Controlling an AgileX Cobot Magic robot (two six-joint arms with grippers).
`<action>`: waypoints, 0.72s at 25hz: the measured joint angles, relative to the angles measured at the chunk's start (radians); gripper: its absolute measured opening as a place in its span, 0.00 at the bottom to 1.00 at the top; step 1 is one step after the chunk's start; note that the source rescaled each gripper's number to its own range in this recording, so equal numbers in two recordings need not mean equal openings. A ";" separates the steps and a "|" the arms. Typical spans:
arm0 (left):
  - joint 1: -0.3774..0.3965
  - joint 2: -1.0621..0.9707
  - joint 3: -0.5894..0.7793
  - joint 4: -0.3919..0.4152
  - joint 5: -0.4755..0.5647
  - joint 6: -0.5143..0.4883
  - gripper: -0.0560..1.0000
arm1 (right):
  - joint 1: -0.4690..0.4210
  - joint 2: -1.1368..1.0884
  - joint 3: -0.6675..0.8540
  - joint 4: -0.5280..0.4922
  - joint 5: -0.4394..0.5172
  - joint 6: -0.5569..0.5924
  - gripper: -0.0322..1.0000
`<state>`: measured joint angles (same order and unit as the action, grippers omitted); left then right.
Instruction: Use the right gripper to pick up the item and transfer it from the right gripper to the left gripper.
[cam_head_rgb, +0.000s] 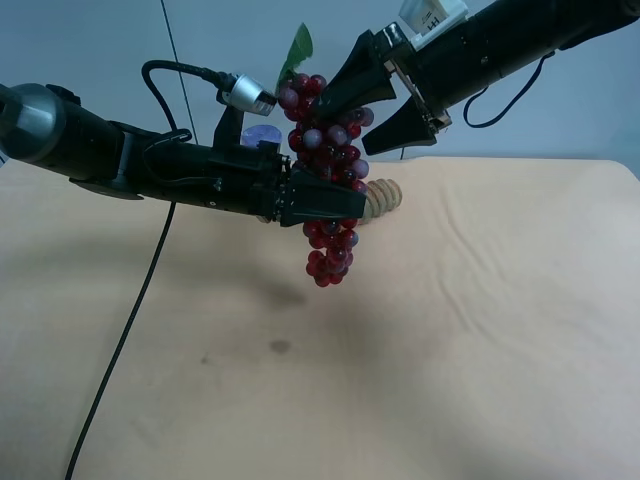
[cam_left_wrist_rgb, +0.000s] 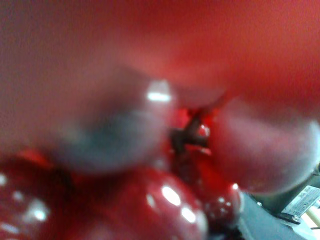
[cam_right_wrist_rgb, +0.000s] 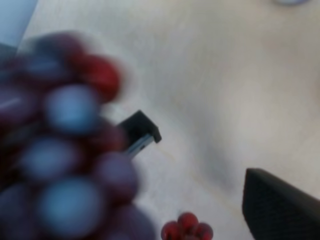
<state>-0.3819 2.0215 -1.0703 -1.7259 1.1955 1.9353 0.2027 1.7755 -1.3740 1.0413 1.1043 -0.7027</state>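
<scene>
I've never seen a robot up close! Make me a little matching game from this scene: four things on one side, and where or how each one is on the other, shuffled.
Things
1. grape bunch
2. green leaf
3. ridged tan roll
4. right gripper

Place or state
A. lying on the table, behind the bunch
B. open, fingers spread apart
C. held in the air by the left gripper
D. sticking up at the top of the bunch

Pairs: 1-C, 2-D, 3-A, 4-B

Bench (cam_head_rgb: 480, 330): pale tan, creased cloth surface; small dark stain (cam_head_rgb: 279, 347) near middle. Ridged tan roll (cam_head_rgb: 385, 196) lies toward far edge.
</scene>
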 joint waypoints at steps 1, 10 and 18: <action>0.000 0.000 0.000 0.000 0.000 -0.001 0.08 | 0.000 -0.010 0.000 -0.007 0.003 0.000 1.00; 0.000 0.000 0.000 0.000 0.000 -0.020 0.08 | 0.000 -0.162 0.000 -0.216 -0.018 0.085 1.00; 0.000 0.000 0.000 0.000 0.000 -0.035 0.07 | 0.000 -0.295 0.000 -0.569 -0.016 0.238 1.00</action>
<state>-0.3819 2.0215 -1.0703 -1.7259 1.1955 1.9007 0.2027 1.4806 -1.3740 0.4723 1.0881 -0.4647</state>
